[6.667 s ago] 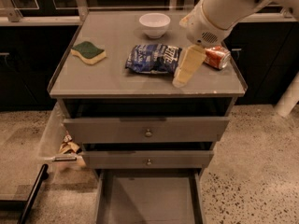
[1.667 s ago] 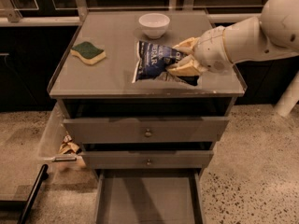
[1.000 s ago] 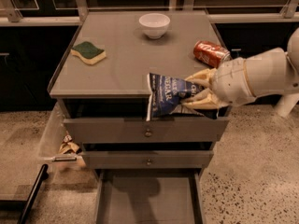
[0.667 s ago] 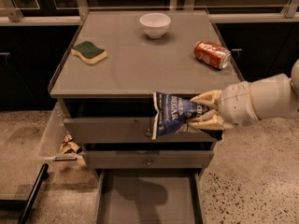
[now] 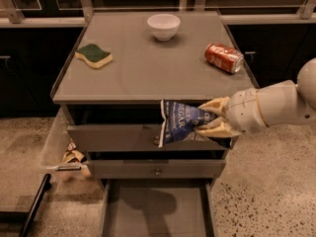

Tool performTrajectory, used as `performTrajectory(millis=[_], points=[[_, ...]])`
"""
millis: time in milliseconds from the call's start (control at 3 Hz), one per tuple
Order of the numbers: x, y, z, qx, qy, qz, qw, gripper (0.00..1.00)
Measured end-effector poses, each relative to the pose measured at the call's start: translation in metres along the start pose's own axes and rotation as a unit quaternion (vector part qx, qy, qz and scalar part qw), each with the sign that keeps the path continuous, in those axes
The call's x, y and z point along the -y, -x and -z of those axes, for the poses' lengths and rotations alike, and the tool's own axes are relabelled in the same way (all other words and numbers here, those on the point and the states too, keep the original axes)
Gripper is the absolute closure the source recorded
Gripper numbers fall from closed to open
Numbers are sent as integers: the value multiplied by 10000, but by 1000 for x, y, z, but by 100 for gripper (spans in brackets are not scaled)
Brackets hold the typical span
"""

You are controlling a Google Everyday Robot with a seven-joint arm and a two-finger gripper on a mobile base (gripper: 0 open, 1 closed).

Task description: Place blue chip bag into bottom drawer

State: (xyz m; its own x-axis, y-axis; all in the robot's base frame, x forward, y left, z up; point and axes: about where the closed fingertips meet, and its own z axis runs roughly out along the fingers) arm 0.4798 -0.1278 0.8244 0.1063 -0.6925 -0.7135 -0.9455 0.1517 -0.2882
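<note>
My gripper (image 5: pixel 207 118) reaches in from the right and is shut on the blue chip bag (image 5: pixel 178 122), a crinkled dark-blue foil bag with white lettering. It holds the bag in the air in front of the top drawer (image 5: pixel 113 138), below the cabinet's top edge. The bottom drawer (image 5: pixel 155 212) is pulled open below, a plain grey tray with nothing in it. The bag hangs above the drawer's rear part.
On the cabinet top (image 5: pixel 143 68) stand a white bowl (image 5: pixel 164 26), a red soda can (image 5: pixel 224 58) on its side and a green-and-yellow sponge (image 5: pixel 94 56). The middle drawer (image 5: pixel 153 170) is shut. Crumpled scraps (image 5: pixel 73 157) lie at the cabinet's left. A dark bar (image 5: pixel 32 209) is at the lower left.
My gripper took the chip bag off the cabinet top, carried it forward over the front edge and lowered it to the top drawer's height. The soda can is uncovered now.
</note>
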Motion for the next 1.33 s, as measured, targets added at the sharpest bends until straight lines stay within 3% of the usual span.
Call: performTrajectory(millis=[333, 667, 1000, 1333], points=[[-23, -58, -43, -11, 301, -644, 9975, 100], [-54, -116, -89, 97, 561, -1035, 9930, 100], [-73, -158, -124, 289, 659, -941, 9930, 100], [-73, -158, -124, 289, 659, -941, 9930, 100]])
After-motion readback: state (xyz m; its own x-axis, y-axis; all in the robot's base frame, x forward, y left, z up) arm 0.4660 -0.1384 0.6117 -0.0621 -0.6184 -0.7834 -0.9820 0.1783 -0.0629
